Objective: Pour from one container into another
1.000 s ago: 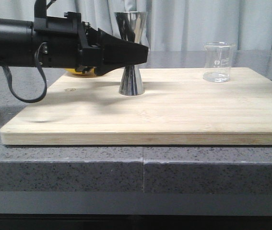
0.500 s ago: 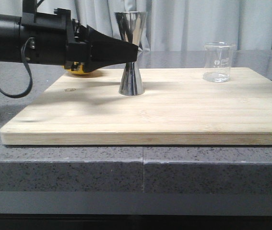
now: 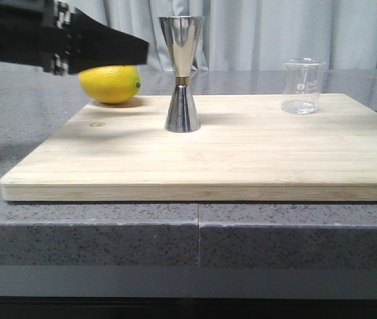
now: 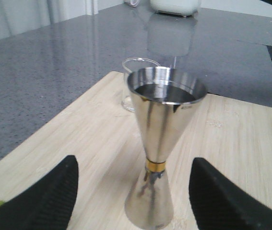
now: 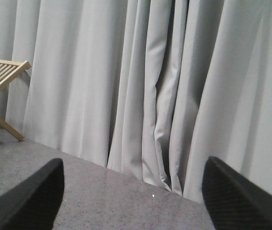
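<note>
- The glass beaker [image 3: 302, 85] stands upright near the far right corner of the wooden board [image 3: 241, 156], with nothing gripping it; in the left wrist view it shows partly hidden behind the jigger [image 4: 128, 86].
- The steel jigger [image 3: 181, 73] stands upright on the board's far middle, well apart from the beaker, its gold band at the narrow waist. From the left wrist view dark liquid seems to sit in its upper cup [image 4: 166, 143].
- A yellow lemon [image 3: 110, 84] lies by the board's far left corner.
- The left gripper [image 4: 133, 191] is partly open, its black fingers to the left of the jigger and clear of it, holding nothing.
- The right gripper [image 5: 133, 201] is spread wide and empty, facing grey curtains [image 5: 150, 81].
</note>
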Tool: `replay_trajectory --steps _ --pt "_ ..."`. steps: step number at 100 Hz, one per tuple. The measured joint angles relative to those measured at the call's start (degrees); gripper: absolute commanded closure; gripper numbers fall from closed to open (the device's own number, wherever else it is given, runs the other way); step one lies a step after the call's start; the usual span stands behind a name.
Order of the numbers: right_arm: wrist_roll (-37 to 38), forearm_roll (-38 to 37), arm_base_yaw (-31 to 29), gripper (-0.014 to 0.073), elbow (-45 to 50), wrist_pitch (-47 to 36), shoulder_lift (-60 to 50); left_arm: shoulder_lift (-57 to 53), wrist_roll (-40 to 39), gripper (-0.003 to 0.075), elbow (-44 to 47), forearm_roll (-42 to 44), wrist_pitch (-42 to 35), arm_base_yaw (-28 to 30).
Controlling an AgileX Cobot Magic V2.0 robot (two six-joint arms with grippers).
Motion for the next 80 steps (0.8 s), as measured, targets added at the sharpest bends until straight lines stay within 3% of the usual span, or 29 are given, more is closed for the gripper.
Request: replay_trajectory --steps 27,44,61,80 --pt "-2.11 4.28 -0.88 0.0057 0.0 4.64 0.0 -6.09 -2.94 0.0259 0.0 0.64 0.23 9.09" --pt "-6.21 9.8 -2.15 0.0057 0.0 10.1 -1.51 -10.49 -3.21 0.0259 0.0 -6.44 2.09 15.84" --pt "-13.42 17.21 -3.48 0.0057 0.0 16.3 -4.56 -15.23 -3.33 0.0259 0.0 -14.97 9.08 20.9" --pt "-22.5 26.22 -3.84 0.0057 0.0 19.53 -9.26 -21.4 -3.33 0.0259 0.0 -16.73 17.95 22.83"
